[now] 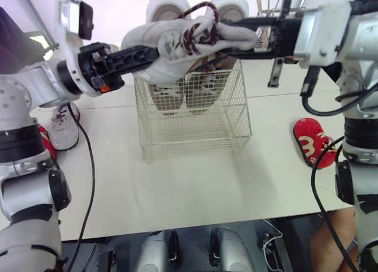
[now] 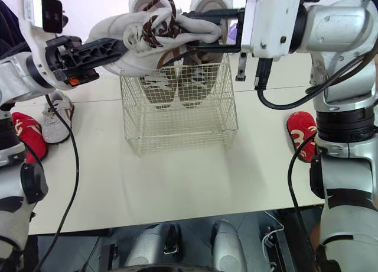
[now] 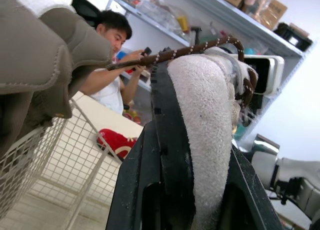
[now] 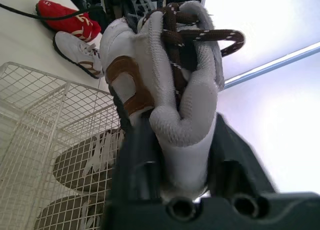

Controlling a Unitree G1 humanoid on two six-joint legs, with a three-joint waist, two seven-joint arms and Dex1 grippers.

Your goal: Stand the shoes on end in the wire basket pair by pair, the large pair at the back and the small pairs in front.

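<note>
White, brown-laced sneaker (image 1: 177,44) hangs just above the wire basket (image 1: 195,130), its long axis level and running left to right, laces facing up. The left gripper (image 1: 155,54) is clamped on one end and the right gripper (image 1: 227,35) on the other. A large pair (image 1: 168,6) stands on end at the basket's back.

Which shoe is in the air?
The white brown-laced shoe, held by the left gripper and right gripper above the wire basket; the rest stand in it or lie on the table.
</note>
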